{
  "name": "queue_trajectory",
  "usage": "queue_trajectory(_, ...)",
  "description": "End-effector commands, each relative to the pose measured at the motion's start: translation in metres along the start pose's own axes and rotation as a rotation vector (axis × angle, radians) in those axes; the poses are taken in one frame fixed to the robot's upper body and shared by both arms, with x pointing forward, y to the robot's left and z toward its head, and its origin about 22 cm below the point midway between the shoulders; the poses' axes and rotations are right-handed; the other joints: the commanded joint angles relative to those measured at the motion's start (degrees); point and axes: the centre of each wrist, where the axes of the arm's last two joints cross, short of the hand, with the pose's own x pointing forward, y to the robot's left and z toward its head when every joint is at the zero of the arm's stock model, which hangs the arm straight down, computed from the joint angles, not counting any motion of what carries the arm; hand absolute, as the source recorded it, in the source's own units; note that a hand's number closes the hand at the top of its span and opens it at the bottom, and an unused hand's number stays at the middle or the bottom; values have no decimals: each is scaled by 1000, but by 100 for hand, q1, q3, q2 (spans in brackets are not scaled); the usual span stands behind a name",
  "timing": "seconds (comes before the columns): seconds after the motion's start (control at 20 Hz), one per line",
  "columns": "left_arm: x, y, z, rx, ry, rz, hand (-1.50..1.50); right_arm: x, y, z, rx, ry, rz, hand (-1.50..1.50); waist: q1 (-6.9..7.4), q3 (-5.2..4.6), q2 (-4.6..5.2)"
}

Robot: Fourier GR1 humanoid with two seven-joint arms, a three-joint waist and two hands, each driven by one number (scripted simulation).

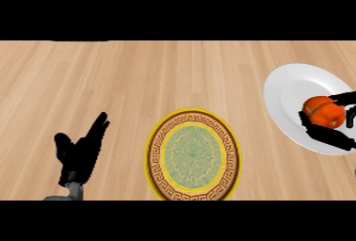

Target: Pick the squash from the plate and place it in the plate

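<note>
An orange squash (325,112) lies on the white plate (295,89) at the right edge of the head view. My right hand (331,133) comes in from the right with its fingers and thumb curled round the squash, above and below it. A patterned plate (193,155) with a yellow and brown rim and a green centre sits low in the middle, with nothing on it. My left hand (81,153) rests at the lower left, fingers straight and pointing up, well apart from both plates.
The counter top (139,75) is light wood. Bare wood lies between the two plates and across the far side of the counter.
</note>
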Motion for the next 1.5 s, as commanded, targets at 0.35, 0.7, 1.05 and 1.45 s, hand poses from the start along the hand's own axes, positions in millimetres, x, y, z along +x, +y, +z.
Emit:
queue_trajectory(0.35,-1,-4,-8,-32,64,17,0,-67,-1,-94,-6,19,8,150,74,-39,62)
queue_trajectory(0.7,-2,-22,-6,-54,44,5,0,-100,5,-79,327,236,235,-150,228,-34,125)
queue_trajectory(1.05,-1,-15,2,-56,46,8,0,-112,14,-75,314,140,-31,-150,258,-10,131)
queue_trajectory(1.45,-9,-19,-3,-56,39,11,0,-110,-11,-99,112,148,-304,-150,136,-25,110)
